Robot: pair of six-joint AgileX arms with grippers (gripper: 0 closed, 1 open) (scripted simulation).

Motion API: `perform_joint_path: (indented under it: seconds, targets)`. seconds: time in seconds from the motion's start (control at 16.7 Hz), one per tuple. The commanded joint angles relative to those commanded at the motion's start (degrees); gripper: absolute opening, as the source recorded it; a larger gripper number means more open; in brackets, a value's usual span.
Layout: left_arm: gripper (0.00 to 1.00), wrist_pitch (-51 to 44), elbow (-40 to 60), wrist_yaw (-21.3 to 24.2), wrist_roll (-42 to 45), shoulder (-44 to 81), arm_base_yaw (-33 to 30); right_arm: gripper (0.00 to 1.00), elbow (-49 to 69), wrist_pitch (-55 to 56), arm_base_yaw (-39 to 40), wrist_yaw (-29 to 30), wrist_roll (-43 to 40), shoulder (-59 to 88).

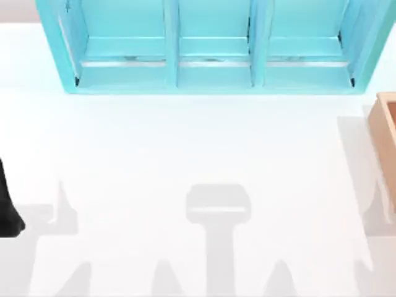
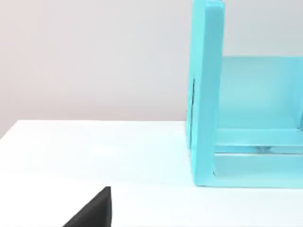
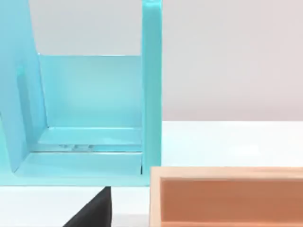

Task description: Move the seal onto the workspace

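**White table with a turquoise shelf and a wooden box, both arms at the edges**

The workspace is the broad top of the table: flat, plain white and matte, with no pattern on it. In the top view soft grey shadows lie on it toward 6 o'clock, one with a wide rounded head and a straight stem, others like pointed wedges.

At 12 o'clock stands the turquoise shelf unit. It is made of smooth painted boards with straight edges, and two upright dividers cut it into three open compartments side by side. A thin pale strip runs across the floor of each compartment. From the left wrist view its outer side wall is a tall, thick slab with square corners, standing on the white surface.

At 3 o'clock, at the edge of the top view, is a light-wood box. Its walls are thick, its colour is a warm tan, and the wood is without visible grain. In the right wrist view the box is a long open rectangle just beside the end wall of the shelf.

The left arm is a glossy black shape at about 9 o'clock on the table edge. A black angular wedge of the left tool comes into the left wrist view, and a same wedge of the right tool into the right wrist view, near the box. For both tools I cannot tell how far they are open or whether they hold something.

Where the seal lies I cannot tell.
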Motion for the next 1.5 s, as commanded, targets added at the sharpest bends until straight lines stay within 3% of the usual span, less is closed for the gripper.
perform_joint_path:
  seconds: [0.42,1.08,1.5]
  targets:
    - [1.00,0.0,0.0,0.0,0.0,0.0,0.0,1.00,8.8,-8.1,-2.2,-0.2,-2.6,9.0]
    - [1.00,0.0,0.0,0.0,0.0,0.0,0.0,1.00,51.1,-49.7,-14.3,0.0,-14.0,64.0]
    - [1.00,0.0,0.0,0.0,0.0,0.0,0.0,1.00,70.1,-68.5,-19.7,0.0,-19.2,88.5]
